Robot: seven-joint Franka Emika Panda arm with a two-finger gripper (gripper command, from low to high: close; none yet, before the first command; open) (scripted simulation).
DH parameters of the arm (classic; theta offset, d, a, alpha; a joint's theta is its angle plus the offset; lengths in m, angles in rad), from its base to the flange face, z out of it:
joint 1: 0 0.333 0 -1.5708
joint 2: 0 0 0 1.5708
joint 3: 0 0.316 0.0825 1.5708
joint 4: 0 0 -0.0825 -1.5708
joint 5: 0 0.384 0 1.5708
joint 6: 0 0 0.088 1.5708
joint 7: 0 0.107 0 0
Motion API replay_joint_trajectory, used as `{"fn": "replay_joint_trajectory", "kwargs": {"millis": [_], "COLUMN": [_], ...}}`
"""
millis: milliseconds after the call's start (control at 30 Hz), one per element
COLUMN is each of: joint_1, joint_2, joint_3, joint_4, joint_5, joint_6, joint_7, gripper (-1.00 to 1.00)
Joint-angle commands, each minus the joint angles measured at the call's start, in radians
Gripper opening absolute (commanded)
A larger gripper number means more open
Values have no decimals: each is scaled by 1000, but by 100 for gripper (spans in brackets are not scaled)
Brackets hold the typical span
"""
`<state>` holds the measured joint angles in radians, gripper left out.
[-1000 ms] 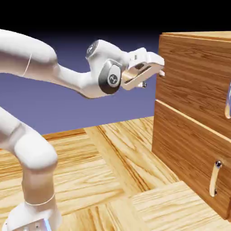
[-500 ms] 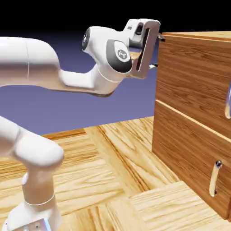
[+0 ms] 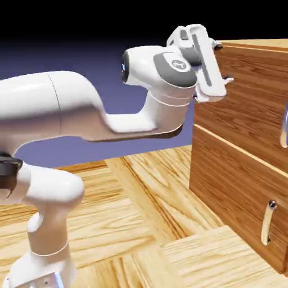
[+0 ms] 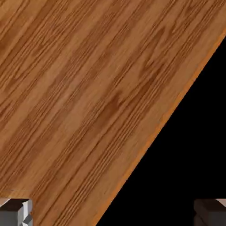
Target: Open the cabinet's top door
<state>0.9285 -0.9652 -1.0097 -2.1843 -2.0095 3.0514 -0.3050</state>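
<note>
Beside a wood-grain cabinet (image 3: 239,152), a white robot arm (image 3: 73,107) reaches with its pincer (image 3: 223,63) spread wide and empty near the upper panel's far edge. The top door (image 3: 247,95) sits shut above the lower panel, its curved silver handle (image 3: 285,126) at the exterior view's right edge. Broad and rigid, it should swing stiffly, best gripped around that slim, probably slick bar.

simulated room, type unclear, pale wood parquet-like floor (image 3: 129,208), reddish-brown wood cabinet (image 3: 242,107), white robot arm (image 3: 50,107), plain blue-violet backdrop (image 3: 56,62) fading to black above
</note>
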Motion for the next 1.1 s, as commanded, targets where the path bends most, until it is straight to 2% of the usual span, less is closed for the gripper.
{"fn": "replay_joint_trajectory", "kwargs": {"millis": [0, 533, 733, 767, 933, 1067], "joint_1": [20, 334, 506, 506, 393, 367], "joint_2": [-9, -144, -129, -129, -107, -36], "joint_3": [-22, -368, -448, -448, -387, -382], "joint_4": [14, 228, 383, 383, 257, 255], "joint_5": [-44, -733, -724, -724, -764, -868], "joint_6": [0, 5, 6, 6, -73, -61], "joint_7": [-23, -382, -400, -400, -323, -149], "gripper": [0, 0, 0, -100, -100, -100]}}
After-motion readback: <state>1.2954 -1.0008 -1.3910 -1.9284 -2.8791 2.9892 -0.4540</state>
